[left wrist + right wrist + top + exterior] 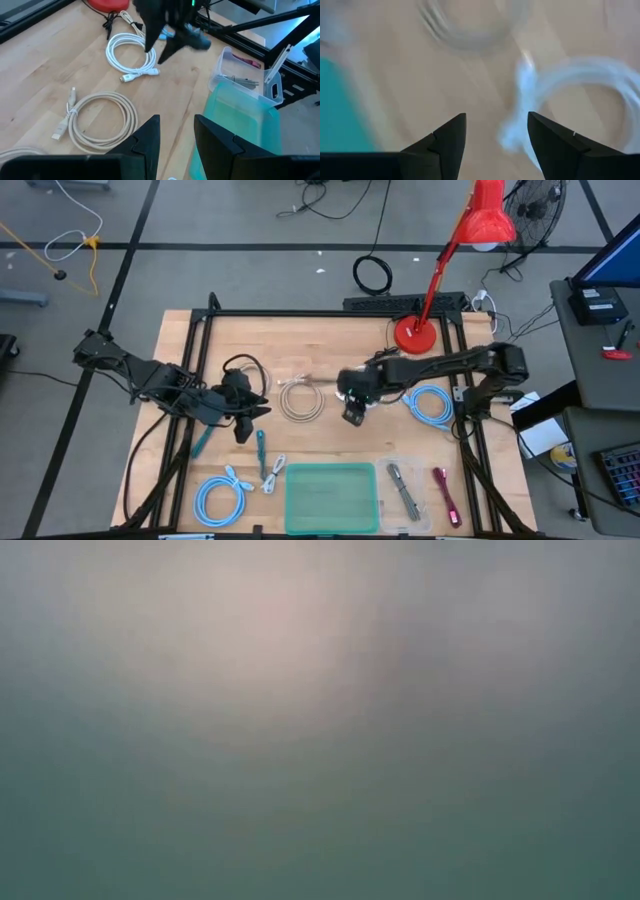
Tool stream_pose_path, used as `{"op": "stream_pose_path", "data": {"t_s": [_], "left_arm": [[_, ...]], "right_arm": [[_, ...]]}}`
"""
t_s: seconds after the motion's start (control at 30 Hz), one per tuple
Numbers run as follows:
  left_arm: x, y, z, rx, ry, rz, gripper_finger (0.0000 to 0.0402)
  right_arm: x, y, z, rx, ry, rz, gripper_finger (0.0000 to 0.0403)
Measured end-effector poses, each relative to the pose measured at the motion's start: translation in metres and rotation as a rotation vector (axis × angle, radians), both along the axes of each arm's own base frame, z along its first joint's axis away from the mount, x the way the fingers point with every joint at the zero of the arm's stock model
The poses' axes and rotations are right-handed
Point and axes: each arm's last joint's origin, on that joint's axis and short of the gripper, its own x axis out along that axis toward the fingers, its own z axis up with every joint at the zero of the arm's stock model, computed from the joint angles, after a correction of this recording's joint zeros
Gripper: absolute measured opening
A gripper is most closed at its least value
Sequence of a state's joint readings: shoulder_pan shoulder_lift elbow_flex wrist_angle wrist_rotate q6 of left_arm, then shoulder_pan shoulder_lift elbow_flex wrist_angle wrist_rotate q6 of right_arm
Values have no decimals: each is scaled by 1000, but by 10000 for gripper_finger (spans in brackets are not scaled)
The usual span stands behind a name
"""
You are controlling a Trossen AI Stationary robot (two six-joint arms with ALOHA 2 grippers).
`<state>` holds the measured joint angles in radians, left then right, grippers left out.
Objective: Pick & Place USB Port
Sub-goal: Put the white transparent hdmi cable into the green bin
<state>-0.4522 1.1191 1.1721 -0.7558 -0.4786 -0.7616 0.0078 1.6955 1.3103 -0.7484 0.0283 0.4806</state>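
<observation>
Step in hand: the right tool is hanging over the middle of the worktop, between the cream coiled cable and the light-blue coiled cable; by my reading it is travelling empty between picks, not carrying.
Right tool state: its fingers are standing apart with nothing between them, only blurred wood and pale cable loops showing beyond.
Left tool: the left tool is waiting above the left part of the worktop, near a black cable; its fingers are sitting apart and gripping nothing.
Task's thing: the USB cables are lying loose on the worktop — the cream coil at centre, the light-blue coil to its right, a second blue coil at the front left, and a white coiled cable seen past the left wrist.
Destination: the teal tray is sitting at the front edge; whether anything is lying in it I cannot tell.
Low view: showing only haze.
Next move: probably lowering the right tool onto one coil, straddling a strand or plug, then closing and carrying it to the tray.
</observation>
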Motion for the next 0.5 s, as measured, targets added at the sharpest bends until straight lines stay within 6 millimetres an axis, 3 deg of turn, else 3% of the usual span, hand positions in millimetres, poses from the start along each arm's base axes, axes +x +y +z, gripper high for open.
{"op": "stream_pose_path", "data": {"t_s": [0.27, 0.5], "left_arm": [[-2, -3, 0, -14, 3, -5, 124], [-3, -5, -1, -19, 5, 1, 124]], "right_arm": [[10, 10, -39, -118, 141, 46, 201], [15, 12, -44, -152, 118, 29, 201]]}}
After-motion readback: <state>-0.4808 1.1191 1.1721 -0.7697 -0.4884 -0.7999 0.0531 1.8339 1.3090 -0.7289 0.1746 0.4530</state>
